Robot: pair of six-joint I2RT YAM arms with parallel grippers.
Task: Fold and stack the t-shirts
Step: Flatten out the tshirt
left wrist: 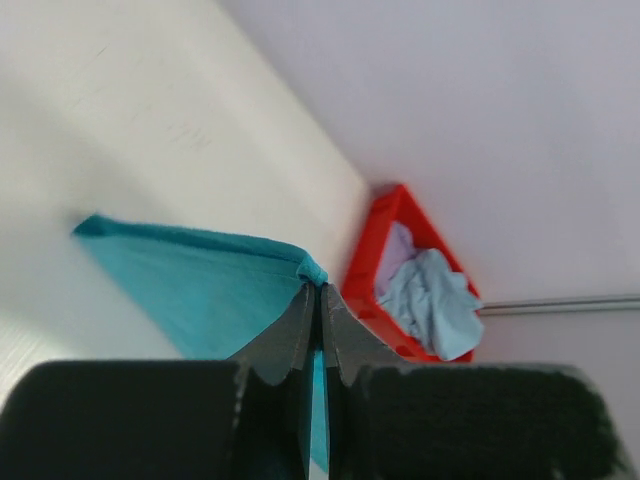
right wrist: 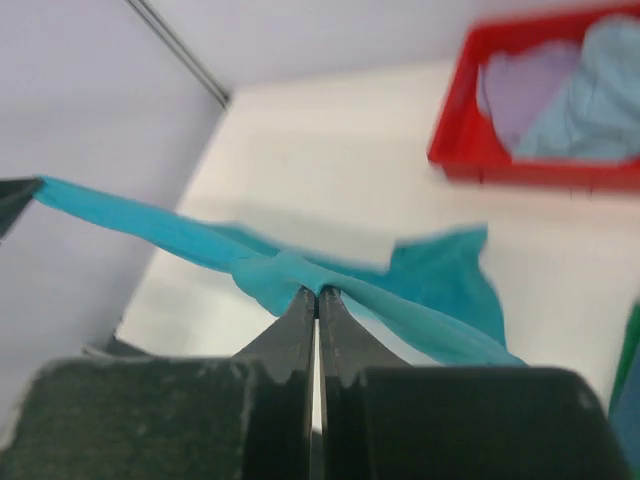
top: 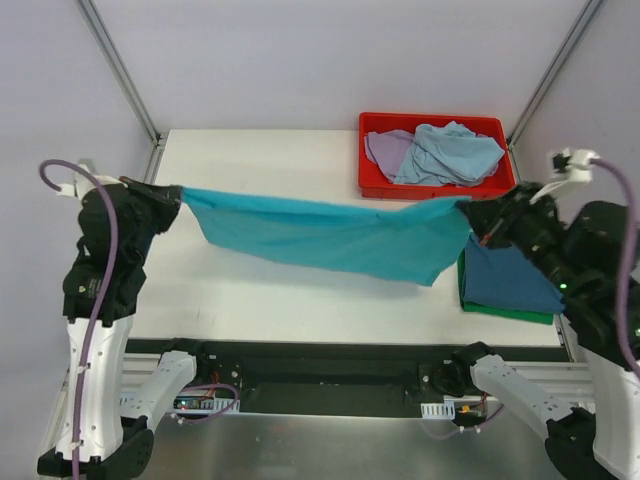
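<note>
White-and-black arms (top: 95, 300), purple cables (top: 627, 250), black pincers (left wrist: 316, 292), green indicator light (top: 562, 286)

The soft teal cloth t-shirt (top: 330, 235) is plain, with no pattern. The rectangular red plastic tray (top: 372, 185) shows a lavender cloth t-shirt (top: 385, 148) and a pale blue cloth t-shirt (top: 450, 152). A dark blue cloth t-shirt (top: 505, 280) tops a green cloth t-shirt (top: 500, 313). The flat surface (top: 260, 290) is white.

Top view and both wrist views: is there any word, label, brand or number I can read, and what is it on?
No text can be read in any view.
The white tag on the front rail: marks too small to read.
The teal t-shirt, pale blue t-shirt, dark blue t-shirt and red tray: no print or label shows.
</note>
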